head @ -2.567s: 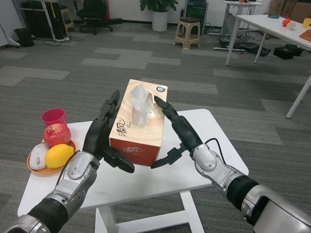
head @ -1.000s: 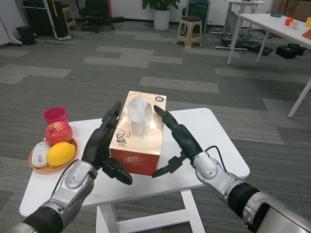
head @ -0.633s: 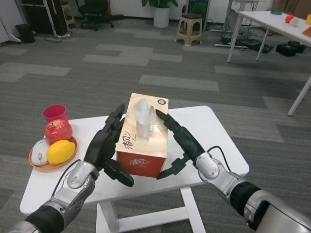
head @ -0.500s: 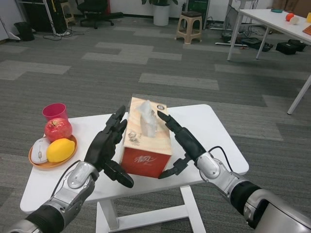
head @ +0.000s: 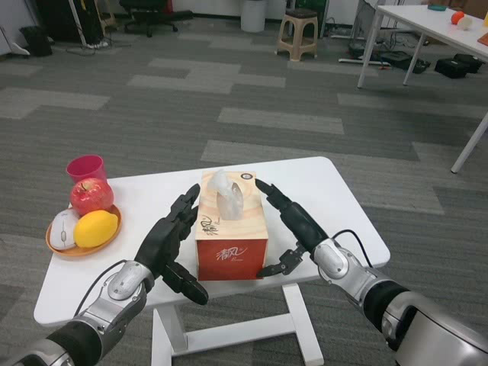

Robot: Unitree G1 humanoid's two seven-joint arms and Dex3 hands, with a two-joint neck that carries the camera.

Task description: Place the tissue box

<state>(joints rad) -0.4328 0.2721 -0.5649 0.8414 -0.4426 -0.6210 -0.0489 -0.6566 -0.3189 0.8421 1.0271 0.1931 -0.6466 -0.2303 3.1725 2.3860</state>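
The orange tissue box [head: 231,238], a white tissue sticking out of its top, stands upright on the white table [head: 335,206], close to the front edge. My left hand [head: 169,245] lies flat along the box's left side, fingers stretched out and a narrow gap showing by the palm. My right hand [head: 296,229] flanks the right side. Its fingertips reach the box's far top corner, but the palm stands clear of the cardboard. Neither hand grips the box.
At the table's left end an orange plate [head: 55,245] carries a red apple [head: 91,195], a lemon [head: 96,228] and a white computer mouse [head: 62,227]. A pink cup [head: 85,168] stands behind it. Another table [head: 427,23] and a stool [head: 299,32] stand far off.
The box has come down from between my palms onto the table near its front edge. Both hands have lowered with it and eased away from its sides. The camera has dipped.
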